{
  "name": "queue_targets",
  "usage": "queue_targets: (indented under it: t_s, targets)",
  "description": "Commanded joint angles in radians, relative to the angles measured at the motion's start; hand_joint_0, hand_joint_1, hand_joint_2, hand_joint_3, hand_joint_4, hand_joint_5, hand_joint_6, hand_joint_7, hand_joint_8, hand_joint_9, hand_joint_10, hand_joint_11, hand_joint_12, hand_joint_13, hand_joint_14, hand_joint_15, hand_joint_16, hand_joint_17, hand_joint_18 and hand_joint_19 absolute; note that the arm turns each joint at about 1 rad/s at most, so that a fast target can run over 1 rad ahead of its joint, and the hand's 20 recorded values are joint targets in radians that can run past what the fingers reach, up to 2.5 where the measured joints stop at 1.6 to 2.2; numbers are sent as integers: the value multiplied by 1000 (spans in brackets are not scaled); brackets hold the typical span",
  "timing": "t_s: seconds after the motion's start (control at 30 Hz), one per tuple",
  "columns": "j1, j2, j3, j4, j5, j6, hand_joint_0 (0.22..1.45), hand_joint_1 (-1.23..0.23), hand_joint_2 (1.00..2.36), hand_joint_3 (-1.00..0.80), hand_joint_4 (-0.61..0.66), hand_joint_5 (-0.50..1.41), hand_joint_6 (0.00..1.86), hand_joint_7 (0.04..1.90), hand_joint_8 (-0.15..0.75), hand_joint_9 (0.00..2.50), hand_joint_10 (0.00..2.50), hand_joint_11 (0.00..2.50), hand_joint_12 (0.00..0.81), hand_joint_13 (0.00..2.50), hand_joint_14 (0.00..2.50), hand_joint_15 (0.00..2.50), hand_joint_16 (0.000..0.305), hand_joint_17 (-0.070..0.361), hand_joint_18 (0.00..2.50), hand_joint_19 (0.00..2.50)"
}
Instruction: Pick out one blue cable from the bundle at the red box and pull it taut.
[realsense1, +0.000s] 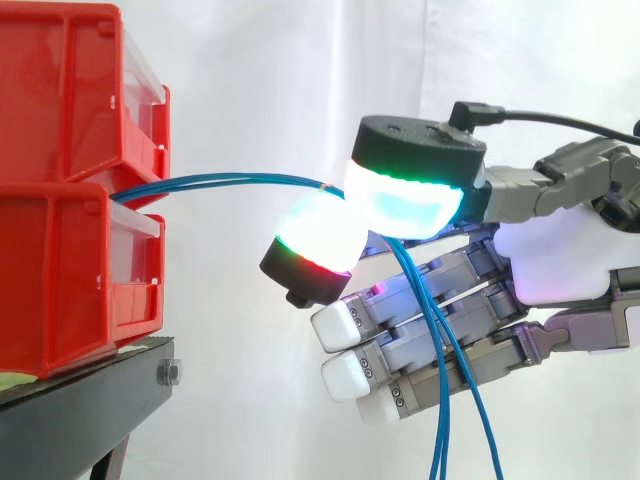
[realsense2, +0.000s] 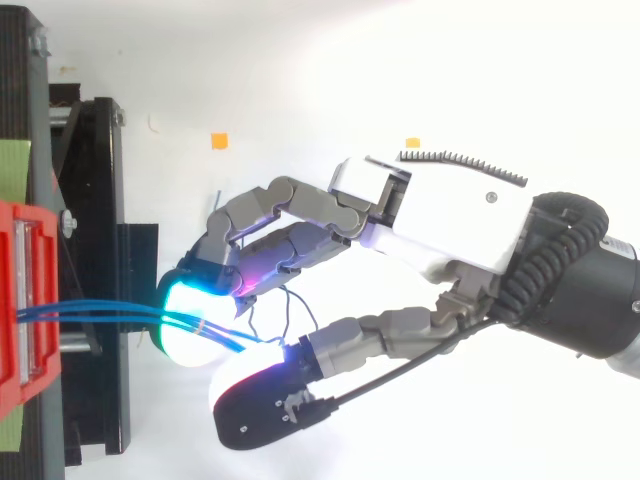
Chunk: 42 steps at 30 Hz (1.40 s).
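I'm pinching the blue cables (realsense1: 240, 181) between two glowing pads (realsense1: 405, 205) of the hand (realsense1: 555, 260), near the red boxes (realsense1: 60, 270) they're coming from. More than one looks caught, so I'd be shedding the extras, then drawing straight back with a firm squeeze.

Black stand (realsense1: 90, 410) in side elevation, a hex bolt (realsense1: 168, 372) at its upper front corner. White curtain (realsense1: 260, 80) behind the stand. From above, a green strip (realsense2: 14, 165) lies on the stand, and a small orange square (realsense2: 219, 141) sits apart from it.
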Motion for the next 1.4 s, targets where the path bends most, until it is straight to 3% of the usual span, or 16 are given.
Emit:
queue_targets:
  t_s: [0.0,0.2,0.3,0.5,0.53,0.7,0.87,1.13,1.23,1.37]
  targets:
    - [0,0,-1,0,0,5,599,-777,1000,-500,162,-170,932,809,291,919,12,494,240,831,8,255,22,50,583,330]
    - [-2,1,-1,0,0,8,560,-616,1000,-500,169,-166,916,814,303,932,11,484,244,830,9,260,23,51,566,344]
    - [-3,0,0,0,0,8,618,-583,1000,-500,127,-159,906,871,300,942,12,485,234,824,8,262,21,48,553,351]
    - [-2,0,0,0,0,8,645,-735,1012,-336,88,-151,918,927,306,944,12,495,232,816,8,259,21,46,545,348]
    - [-3,0,0,0,0,8,678,-827,1014,-315,42,-152,917,966,311,941,15,493,235,814,8,256,21,46,545,339]
    - [-2,1,0,0,-2,8,756,-908,1012,-345,-54,-156,927,1026,302,940,12,502,232,827,9,252,20,45,561,329]
    - [-2,0,-1,0,-2,8,808,-929,1001,-490,-86,-157,945,1004,290,959,14,511,232,840,9,258,20,46,590,329]
    - [-3,0,0,0,0,8,593,-862,1000,-500,131,-152,927,879,287,962,14,514,241,835,8,271,22,50,584,335]
    - [-2,0,0,0,0,8,531,-782,1000,-500,142,-150,920,873,298,958,15,505,252,839,8,268,24,54,581,343]
    - [-2,0,-1,0,0,8,553,-622,1000,-500,141,-149,913,888,297,967,12,493,240,834,8,268,23,51,564,359]
